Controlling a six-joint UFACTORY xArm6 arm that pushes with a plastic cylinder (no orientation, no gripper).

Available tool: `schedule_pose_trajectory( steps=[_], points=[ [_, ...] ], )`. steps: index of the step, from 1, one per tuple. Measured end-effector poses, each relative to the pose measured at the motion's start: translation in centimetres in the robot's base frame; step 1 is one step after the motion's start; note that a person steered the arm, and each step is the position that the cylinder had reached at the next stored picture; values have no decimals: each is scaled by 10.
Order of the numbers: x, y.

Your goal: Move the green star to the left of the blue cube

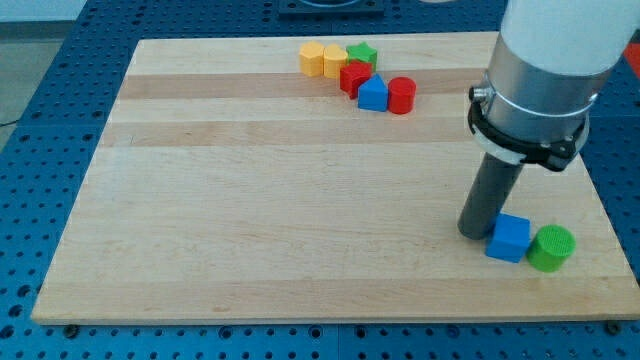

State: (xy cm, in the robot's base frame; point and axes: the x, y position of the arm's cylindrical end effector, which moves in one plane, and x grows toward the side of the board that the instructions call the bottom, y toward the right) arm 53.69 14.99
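Note:
The green star (363, 53) lies near the view's top, in a cluster of blocks, touching a yellow block and a red block. The blue cube (509, 238) sits near the view's bottom right, with a green cylinder (551, 248) touching its right side. My tip (475, 232) rests on the board right against the blue cube's left side, far from the green star.
Around the green star are an orange block (313, 59), a yellow block (334, 60), a red block (354, 76), a second blue block (373, 93) and a red cylinder (401, 95). The wooden board (250, 200) has its right edge close to the green cylinder.

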Motion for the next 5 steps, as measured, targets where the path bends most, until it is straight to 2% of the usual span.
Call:
schedule_pose_trajectory(
  steps=[2, 3, 5],
  points=[
    [15, -2],
    [-11, -3],
    [-113, -3]
  ],
)
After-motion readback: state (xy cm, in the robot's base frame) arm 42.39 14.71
